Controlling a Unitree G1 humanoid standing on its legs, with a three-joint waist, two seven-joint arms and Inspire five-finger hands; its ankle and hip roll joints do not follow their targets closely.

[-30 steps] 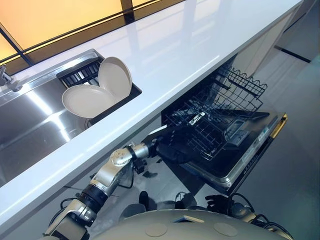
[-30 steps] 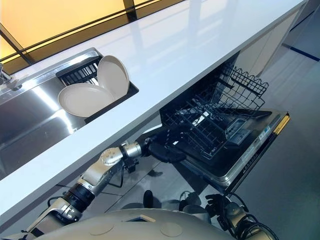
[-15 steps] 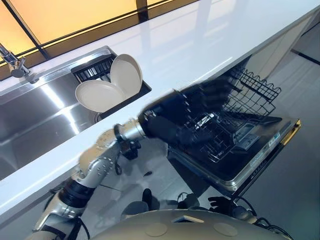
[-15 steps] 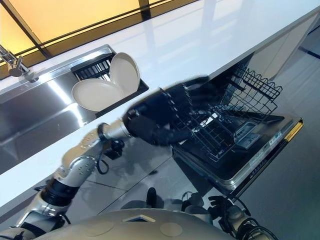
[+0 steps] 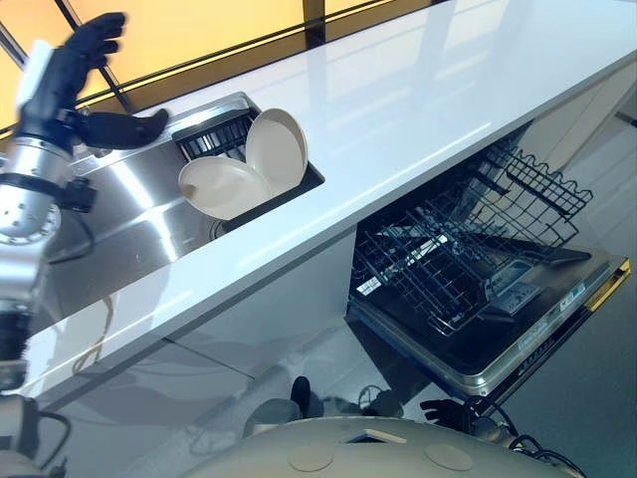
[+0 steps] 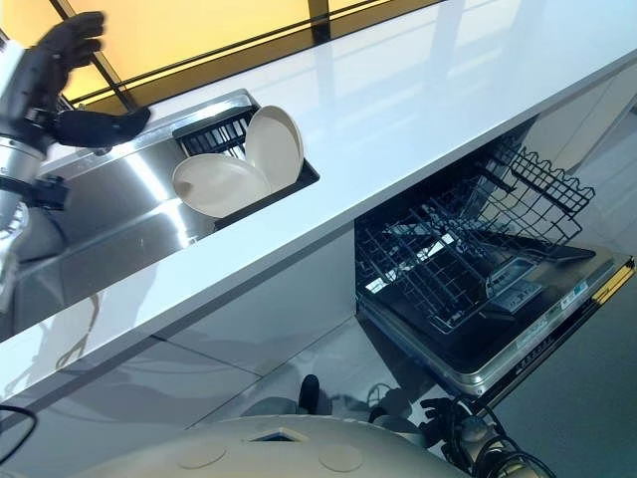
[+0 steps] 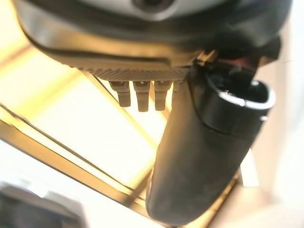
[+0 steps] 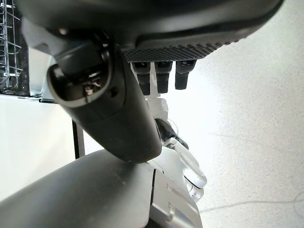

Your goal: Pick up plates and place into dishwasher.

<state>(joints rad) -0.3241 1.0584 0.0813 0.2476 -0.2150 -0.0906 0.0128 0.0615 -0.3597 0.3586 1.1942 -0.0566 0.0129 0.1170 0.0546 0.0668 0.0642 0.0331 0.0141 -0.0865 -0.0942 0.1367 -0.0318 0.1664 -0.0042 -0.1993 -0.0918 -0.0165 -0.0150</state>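
Observation:
Two beige plates stand in a black rack (image 5: 211, 140) in the sink: one plate (image 5: 223, 186) lies tilted, the other plate (image 5: 278, 146) leans upright against it. My left hand (image 5: 62, 80) is raised over the sink's far left end, well left of the plates, open with spread fingers (image 7: 138, 94) and holding nothing. Below the counter the dishwasher stands open, its wire rack (image 5: 468, 239) pulled out over the lowered door (image 5: 542, 324). My right hand (image 5: 441, 408) hangs low by the door's near corner, open, its thumb (image 8: 111, 111) out and nothing in it.
The steel sink (image 5: 124, 219) is set into a long white countertop (image 5: 418, 110) that runs over the dishwasher. A window with dark frames lies behind the counter. Pale floor (image 5: 587, 398) surrounds the dishwasher door.
My left arm has swung up from in front of the dishwasher rack to above the sink at the upper left. The camera has shifted a little; plates and dishwasher have not moved.

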